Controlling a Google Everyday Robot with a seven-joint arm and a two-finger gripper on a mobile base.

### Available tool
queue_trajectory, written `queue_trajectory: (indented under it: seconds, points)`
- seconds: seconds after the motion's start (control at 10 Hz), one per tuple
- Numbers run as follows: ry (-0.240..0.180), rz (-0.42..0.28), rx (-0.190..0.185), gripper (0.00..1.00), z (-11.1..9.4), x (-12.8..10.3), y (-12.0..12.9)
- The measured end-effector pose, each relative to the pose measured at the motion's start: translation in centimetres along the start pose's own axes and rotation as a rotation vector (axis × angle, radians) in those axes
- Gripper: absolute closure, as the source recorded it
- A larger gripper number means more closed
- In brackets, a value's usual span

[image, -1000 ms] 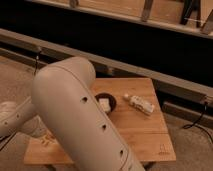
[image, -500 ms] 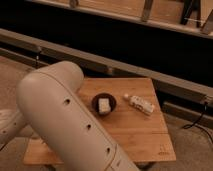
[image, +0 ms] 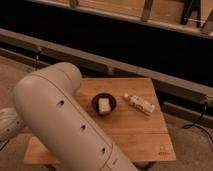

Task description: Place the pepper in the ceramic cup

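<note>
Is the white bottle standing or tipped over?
Tipped: the white bottle lies on its side on the table, right of the bowl. The gripper is out of view.

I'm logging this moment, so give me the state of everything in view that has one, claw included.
claw: out of view
arm: fills the left, hiding that part of the table
bowl: upright on the table, white block inside
bottle: on its side, right of the bowl, apart from it
pepper: not visible
ceramic cup: not visible
</note>
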Motion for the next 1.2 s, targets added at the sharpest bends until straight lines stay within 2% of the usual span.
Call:
queue_trajectory:
  seconds: [0.3, 0.5, 0.6, 0.7, 0.8, 0.9, 1.1, 1.2]
  points:
    - [0.020, 0.119, 0.046, 0.35, 1.5, 0.1, -3.2]
    - [0.038, 0.244, 0.078, 0.35, 2.6, 0.2, -5.5]
    - [0.045, 0.307, 0.086, 0.35, 3.0, 0.2, -6.3]
    - [0.048, 0.365, 0.074, 0.35, 3.3, 0.2, -6.8]
    - [0.044, 0.384, 0.054, 0.35, 3.3, 0.0, -6.8]
    - [0.028, 0.391, 0.006, 0.35, 2.9, -0.4, -6.3]
    - [-0.034, 0.347, -0.112, 0.35, 1.3, -1.2, -5.2]
    - [-0.086, 0.303, -0.206, 0.35, 0.0, -1.2, -4.8]
